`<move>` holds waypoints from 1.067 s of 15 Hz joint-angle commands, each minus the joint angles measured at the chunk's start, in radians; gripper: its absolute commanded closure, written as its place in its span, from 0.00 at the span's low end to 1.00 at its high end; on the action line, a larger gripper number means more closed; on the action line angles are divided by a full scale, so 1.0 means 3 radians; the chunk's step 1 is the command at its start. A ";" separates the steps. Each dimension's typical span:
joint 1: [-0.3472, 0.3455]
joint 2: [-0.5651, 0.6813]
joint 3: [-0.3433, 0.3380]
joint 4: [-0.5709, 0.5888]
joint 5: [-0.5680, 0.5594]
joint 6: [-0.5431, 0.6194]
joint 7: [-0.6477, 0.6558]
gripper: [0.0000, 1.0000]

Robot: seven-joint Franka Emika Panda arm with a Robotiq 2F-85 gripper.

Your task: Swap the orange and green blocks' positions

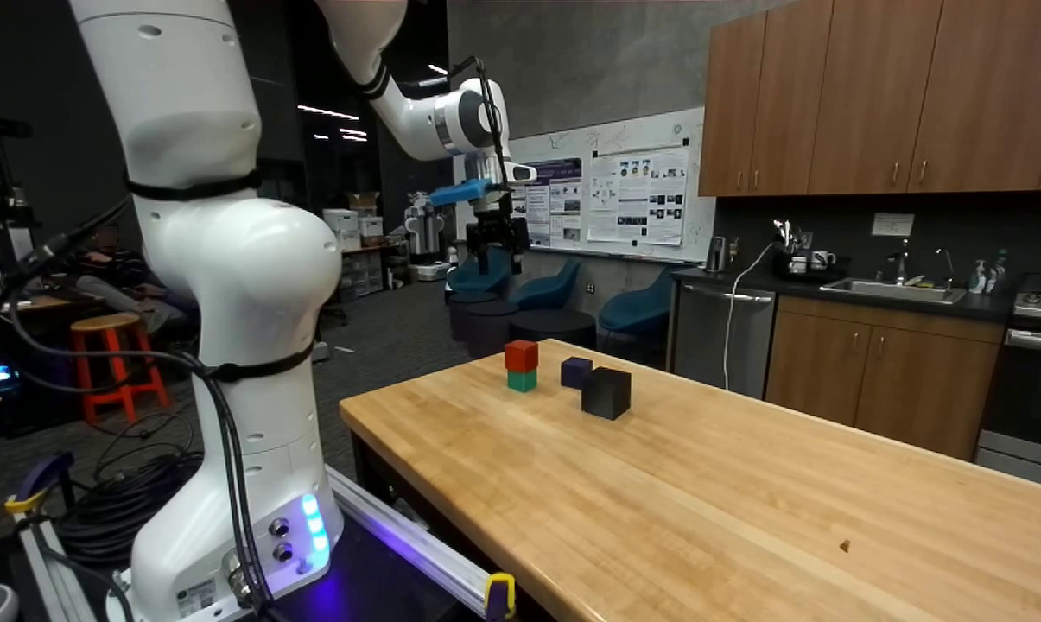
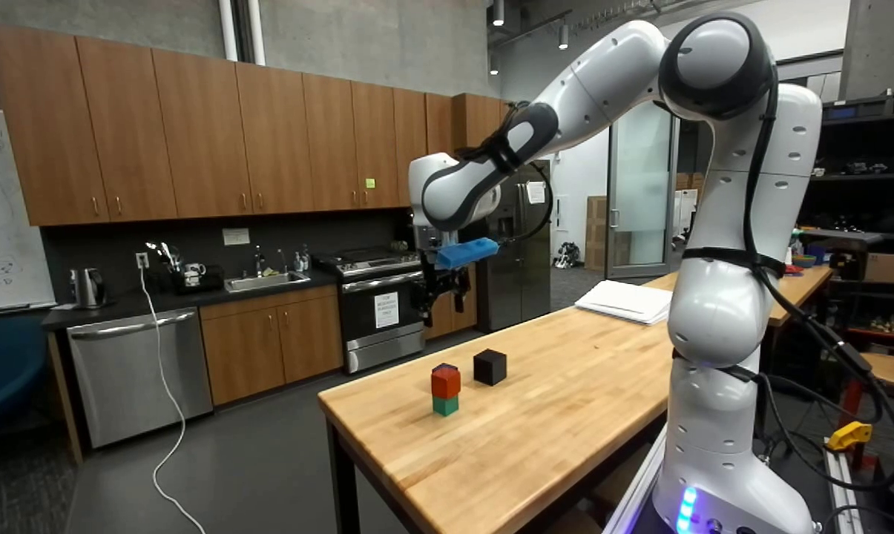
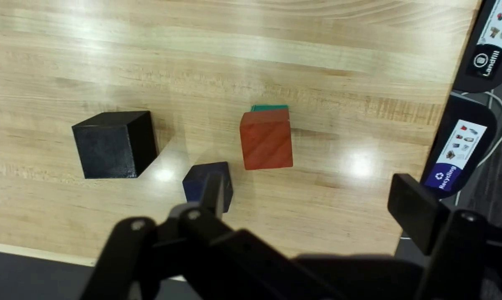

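The orange block (image 1: 521,356), a red-orange cube, sits on top of the green block (image 1: 522,381) near a table corner. Both exterior views show this stack, with the orange block (image 2: 445,383) above the green block (image 2: 445,405). In the wrist view the orange block (image 3: 267,141) hides most of the green block (image 3: 270,108); only a thin green strip shows. My gripper (image 3: 311,204) is wide open with nothing between its fingers. In both exterior views the gripper (image 1: 500,259) hangs well above the table, higher than the stack; it also shows here (image 2: 442,305).
A dark blue block (image 3: 203,179) and a larger black block (image 3: 105,152) stand beside the stack on the wooden table (image 1: 701,501). One finger overlaps the blue block in the wrist view. White papers (image 2: 628,300) lie farther along the table. Bins (image 3: 459,146) stand beyond the table edge.
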 commanded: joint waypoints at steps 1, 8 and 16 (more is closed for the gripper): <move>-0.0012 0.0037 -0.0047 -0.0146 -0.0029 0.0228 -0.0049 0.00; -0.0018 0.0327 -0.0111 -0.0195 -0.0010 0.0513 -0.0169 0.00; -0.0013 0.0718 -0.0202 -0.0072 -0.0008 0.0632 -0.0260 0.00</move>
